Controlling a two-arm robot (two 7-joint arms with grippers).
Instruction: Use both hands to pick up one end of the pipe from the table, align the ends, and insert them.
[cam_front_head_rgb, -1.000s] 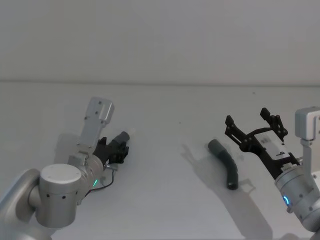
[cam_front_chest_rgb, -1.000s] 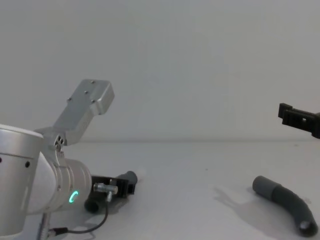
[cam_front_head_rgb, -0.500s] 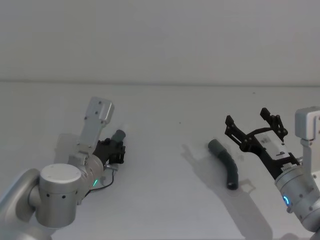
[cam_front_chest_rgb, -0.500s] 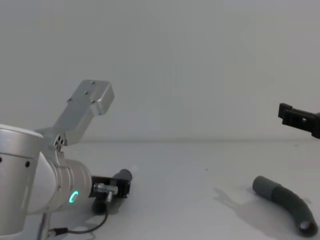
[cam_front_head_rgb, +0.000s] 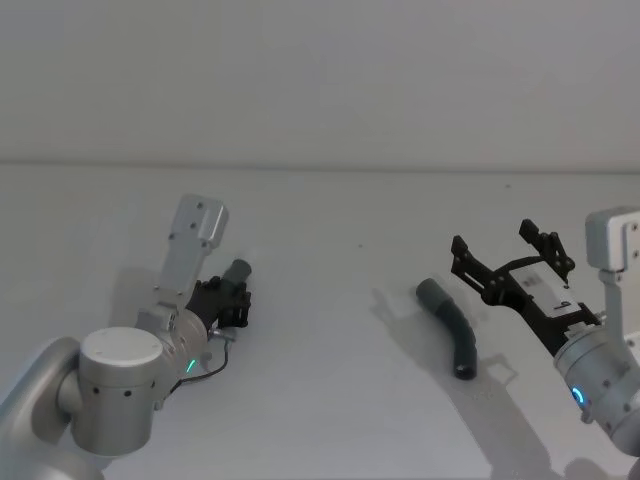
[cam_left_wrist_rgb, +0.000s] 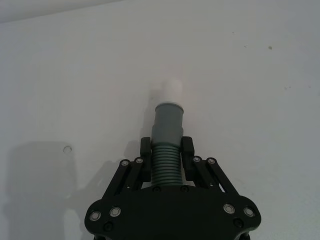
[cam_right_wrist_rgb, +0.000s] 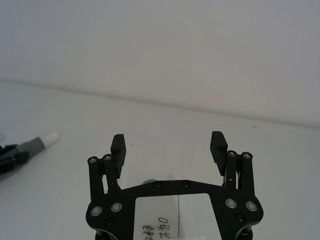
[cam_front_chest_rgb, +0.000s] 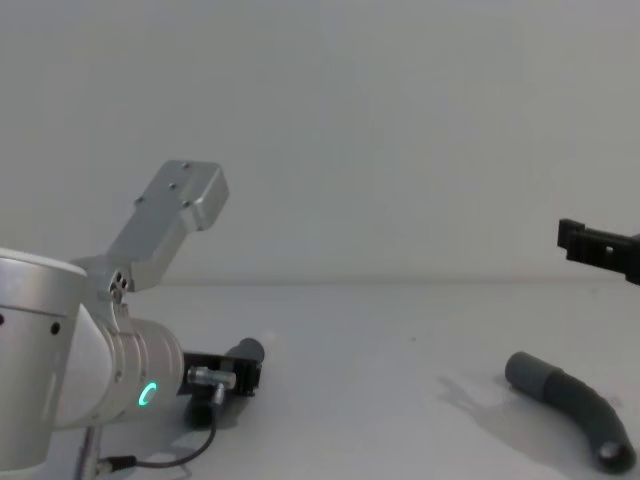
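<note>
Dipped slightly, right claw (cam_front_head_rgb: 495, 236) gapes wide; left claw (cam_left_wrist_rgb: 166, 150) clamps one hose piece (cam_left_wrist_rgb: 167, 122).

Head view looks down from high onto the table (cam_front_head_rgb: 330, 230); chest view sits low, skimming across it to the wall (cam_front_chest_rgb: 400, 150). Left wrist view peers close along the left gripper (cam_left_wrist_rgb: 166, 150), right wrist view out over the right gripper (cam_right_wrist_rgb: 167, 142). Both wrist views share the tipped hose (cam_left_wrist_rgb: 167, 125); head and chest share the loose hose (cam_front_head_rgb: 452, 328).
</note>
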